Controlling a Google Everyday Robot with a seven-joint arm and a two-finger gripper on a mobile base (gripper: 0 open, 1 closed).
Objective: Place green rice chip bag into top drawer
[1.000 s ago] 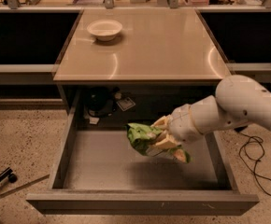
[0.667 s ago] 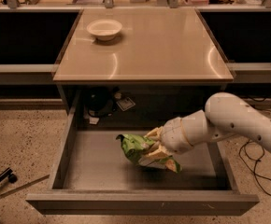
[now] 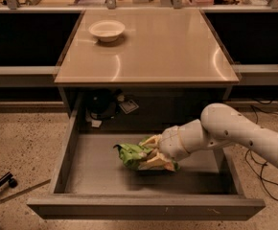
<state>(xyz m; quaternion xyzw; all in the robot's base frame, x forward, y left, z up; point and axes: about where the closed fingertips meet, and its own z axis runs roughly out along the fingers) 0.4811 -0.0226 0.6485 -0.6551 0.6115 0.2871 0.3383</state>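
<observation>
One camera is all I have, so I go by that view alone. Part of the green rice chip bag (image 3: 131,156) is hidden: its right end disappears between the beige fingers (image 3: 151,141) of the pincer (image 3: 154,153), and I can make out no lettering on it, only crumpled green. I cannot tell whether its underside touches the flat bottom of the top drawer (image 3: 93,174) or hangs just above it; a shadow lies right beneath. The arm (image 3: 235,131) is cut off at the right edge. Under the desk (image 3: 148,56), behind the drawer, sits a dark clutter (image 3: 100,105) that I cannot identify.

Against the picture from a second ago, the bag has come lower and further left, deeper into the pulled-out drawer, and the arm's pale elbow has dropped with it. The white bowl (image 3: 107,30) on the desk has not moved.

The arm reaches in from the right, over the drawer's right wall, its wrist angled down and leftwards. The pincer sits inside the drawer, near its middle, one finger above and one below, opening to release the bag.
</observation>
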